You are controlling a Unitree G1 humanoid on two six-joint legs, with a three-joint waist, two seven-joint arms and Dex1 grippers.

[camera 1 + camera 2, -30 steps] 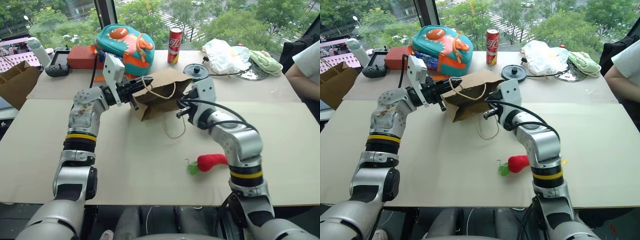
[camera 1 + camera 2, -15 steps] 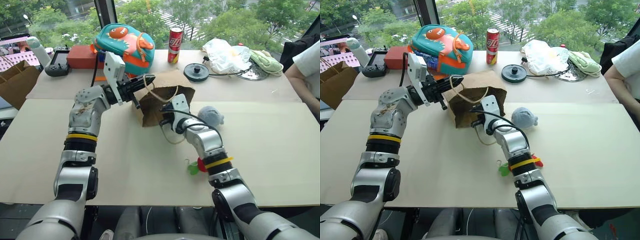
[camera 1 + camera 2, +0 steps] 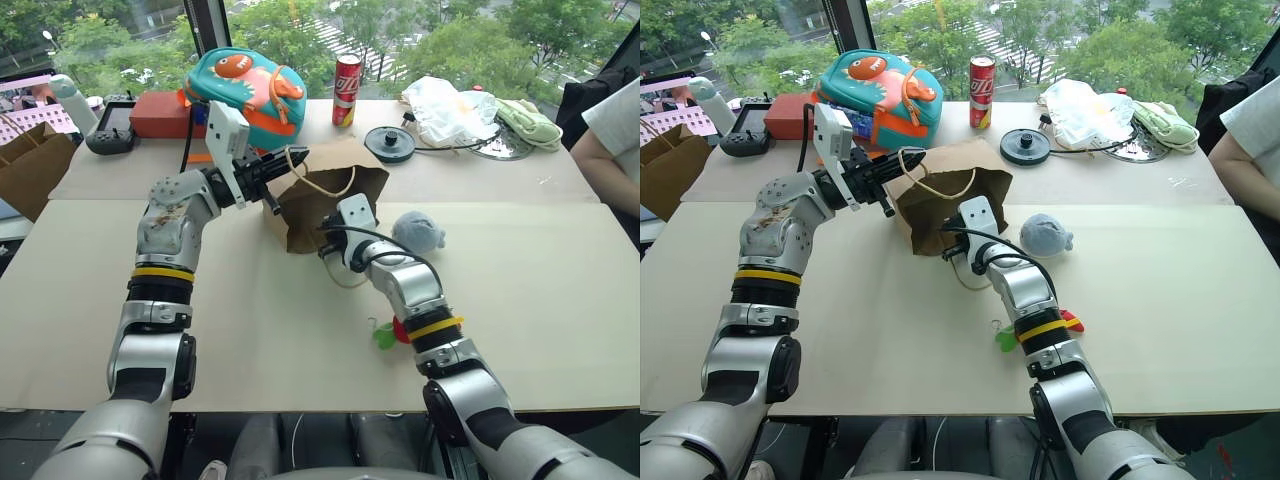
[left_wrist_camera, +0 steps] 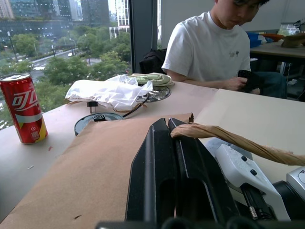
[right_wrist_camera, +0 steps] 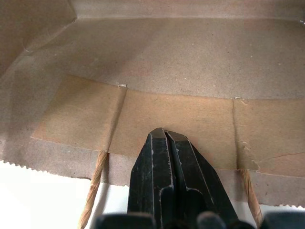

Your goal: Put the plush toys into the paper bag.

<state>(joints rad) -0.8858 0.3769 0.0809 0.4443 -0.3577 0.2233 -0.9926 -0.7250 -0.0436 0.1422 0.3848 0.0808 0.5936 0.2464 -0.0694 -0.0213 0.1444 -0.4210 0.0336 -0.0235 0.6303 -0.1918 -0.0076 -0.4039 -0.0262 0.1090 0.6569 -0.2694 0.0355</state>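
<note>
Paper bag (image 3: 325,195) lies sideways, mouth toward robot — left jaws pinch its handle, right closed, empty.

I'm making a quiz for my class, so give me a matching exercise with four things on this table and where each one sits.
Things:
1. grey plush toy
2. red chili toy
3. soda can
4. paper bag

Places:
A. partly hidden under the right forearm
B. held up at its handle by the left gripper
C. beside the bag, on the right gripper's side
D. far edge, by the window

Pairs: 1-C, 2-A, 3-D, 4-B
</note>
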